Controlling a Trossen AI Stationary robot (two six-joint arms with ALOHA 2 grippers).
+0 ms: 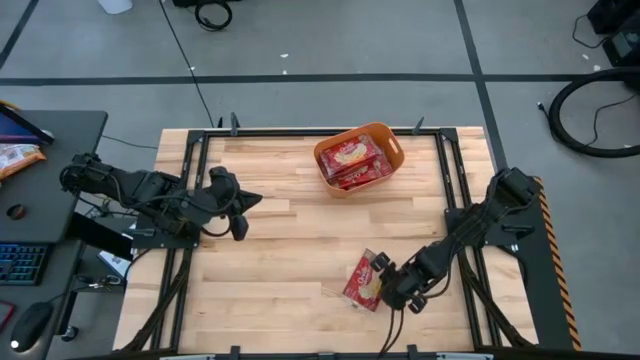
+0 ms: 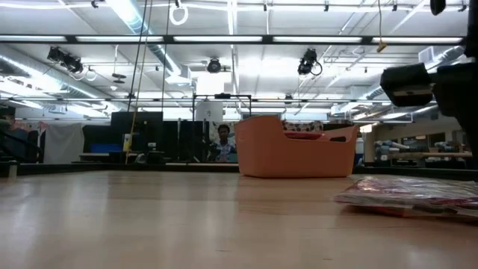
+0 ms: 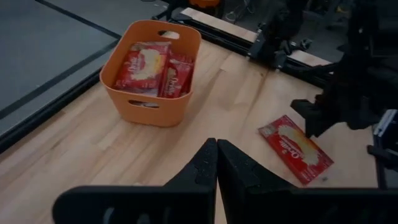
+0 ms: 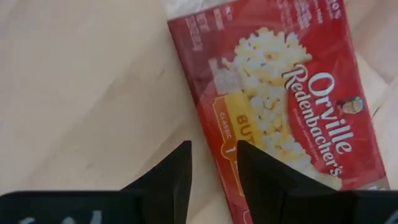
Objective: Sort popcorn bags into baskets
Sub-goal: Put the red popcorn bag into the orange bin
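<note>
One red popcorn bag (image 1: 364,282) lies flat on the wooden table near its near edge, also seen in the right wrist view (image 4: 280,93) and the low view (image 2: 411,194). My right gripper (image 1: 383,280) (image 4: 213,155) hangs above the bag's edge, open with a narrow gap, clear of it in the low view. The orange basket (image 1: 390,135) (image 3: 146,102) stands by the far edge and holds several red popcorn bags (image 1: 352,160) (image 3: 152,65). My left gripper (image 1: 250,200) (image 3: 216,155) is shut, over the table's left part, pointing toward the basket.
Black frame rails (image 1: 450,170) run along the table's edges. A desk with a keyboard (image 1: 20,262) and an orange snack bag (image 1: 15,155) stands left of the table. Bare wood (image 1: 300,240) lies between the loose bag and the basket.
</note>
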